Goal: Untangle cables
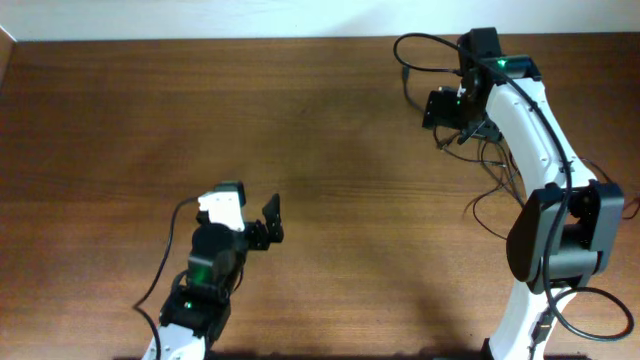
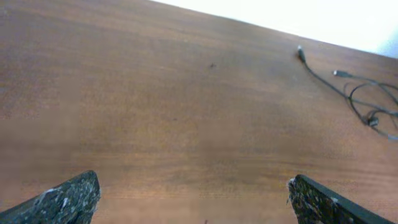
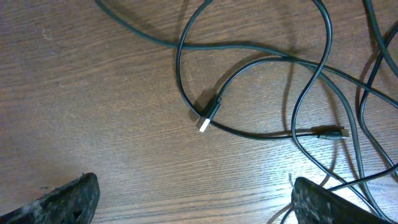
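Cables [image 3: 178,68] sprawl in loose loops near desk's [image 1: 150,120] far-right corner, directly under right gripper [image 1: 455,135]. Its jaws are spread, empty. 1 plug [image 3: 210,115] just ahead of fingertips, long axis diagonal. Left gripper [image 1: 275,222] spread, empty, well apart. Right arm nearer.

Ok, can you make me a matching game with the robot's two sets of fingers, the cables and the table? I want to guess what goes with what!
Things:
1. left fingers
2. right fingers
3. cables
4. table

Descriptions:
A. brown and wooden
B. thin, black and looped
C. open, right above the cables
D. open, over bare wood

Right pairs: 1-D, 2-C, 3-B, 4-A
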`<state>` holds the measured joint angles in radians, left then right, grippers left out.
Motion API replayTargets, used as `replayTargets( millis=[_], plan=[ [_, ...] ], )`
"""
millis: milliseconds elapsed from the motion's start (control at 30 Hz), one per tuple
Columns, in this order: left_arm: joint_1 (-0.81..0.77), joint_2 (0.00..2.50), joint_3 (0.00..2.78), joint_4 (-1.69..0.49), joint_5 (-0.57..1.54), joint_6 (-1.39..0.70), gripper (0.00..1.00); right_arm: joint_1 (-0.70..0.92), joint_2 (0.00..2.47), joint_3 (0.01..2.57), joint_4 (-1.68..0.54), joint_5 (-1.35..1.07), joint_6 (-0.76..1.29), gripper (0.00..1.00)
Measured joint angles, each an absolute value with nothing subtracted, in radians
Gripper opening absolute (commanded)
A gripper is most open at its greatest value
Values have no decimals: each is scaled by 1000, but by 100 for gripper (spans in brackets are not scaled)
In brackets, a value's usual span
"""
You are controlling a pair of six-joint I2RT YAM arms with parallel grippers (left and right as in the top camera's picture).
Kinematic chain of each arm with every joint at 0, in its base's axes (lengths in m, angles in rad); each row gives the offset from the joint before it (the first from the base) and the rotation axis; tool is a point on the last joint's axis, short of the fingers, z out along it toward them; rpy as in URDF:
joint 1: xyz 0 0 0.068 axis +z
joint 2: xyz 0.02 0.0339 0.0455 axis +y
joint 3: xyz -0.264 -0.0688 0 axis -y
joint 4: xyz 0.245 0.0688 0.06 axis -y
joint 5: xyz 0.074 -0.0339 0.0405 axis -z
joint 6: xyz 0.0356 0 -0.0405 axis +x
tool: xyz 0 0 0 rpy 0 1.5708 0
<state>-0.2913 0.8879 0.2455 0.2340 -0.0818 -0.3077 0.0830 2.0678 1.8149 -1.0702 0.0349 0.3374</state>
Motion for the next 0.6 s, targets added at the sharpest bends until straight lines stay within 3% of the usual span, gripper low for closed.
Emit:
replayTargets(
  millis=[167, 433, 600],
  plan=[
    [-291, 720, 52, 354, -81, -308, 99, 83, 2068, 1815, -1070, 35, 337, 98],
    [-287, 203, 10, -65, -144, -294, 99, 83, 2068, 1815, -1072, 35, 337, 98],
    [-219, 14, 12, -66, -144, -159, 99, 83, 2068, 1815, -1070, 35, 337, 98]
  ],
)
